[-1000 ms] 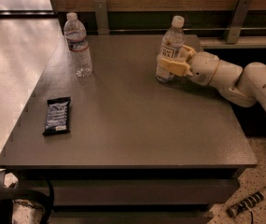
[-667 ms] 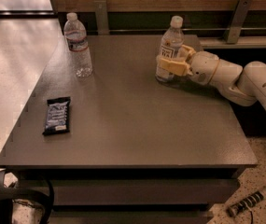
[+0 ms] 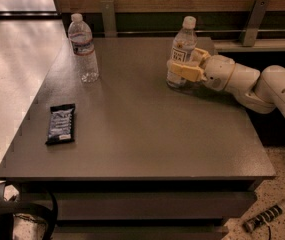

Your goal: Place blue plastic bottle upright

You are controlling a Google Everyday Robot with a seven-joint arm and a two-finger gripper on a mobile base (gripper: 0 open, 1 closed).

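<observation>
The blue plastic bottle (image 3: 182, 40) is clear with a white cap and a pale label bearing a black square mark. It stands upright on the dark table (image 3: 142, 134), at the back right. My gripper (image 3: 184, 63) reaches in from the right on a white arm. Its yellow fingers (image 3: 186, 71) sit on both sides of the bottle's lower half and are opening around it. The bottle's base rests on the table top.
A ribbed clear bottle (image 3: 83, 48) with a narrow label band stands upright at the back left. A dark snack bar (image 3: 61, 123) lies flat near the left edge. A wooden wall with a metal rail (image 3: 252, 33) runs behind the table.
</observation>
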